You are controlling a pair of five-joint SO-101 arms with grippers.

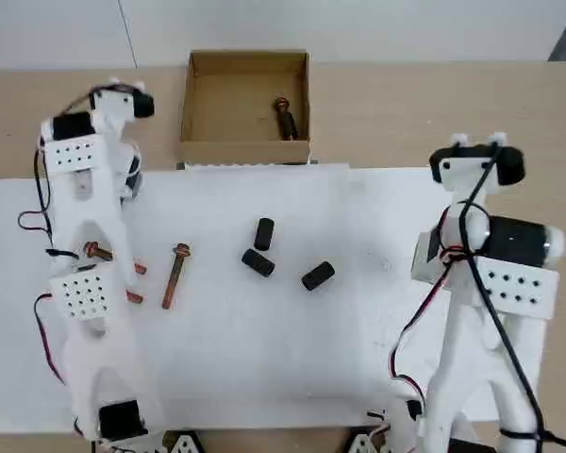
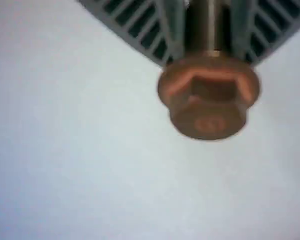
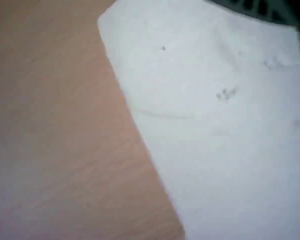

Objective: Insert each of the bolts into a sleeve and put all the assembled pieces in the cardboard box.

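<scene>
Clamping one bolt (image 2: 208, 97), the left claw (image 2: 210, 25); three sleeves (image 1: 264, 232) (image 1: 258, 262) (image 1: 318, 276) lie loose.

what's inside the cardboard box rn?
One bolt, with what looks like a dark sleeve on its shank, lies inside the cardboard box, by a side wall. The box's near wall covers a strip of floor.

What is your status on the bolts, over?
Left tool shut on a bolt; right tool over edge of mat. Three sleeves loose on mat; one assembled piece in cardboard box. Spare bolt nearby.
</scene>
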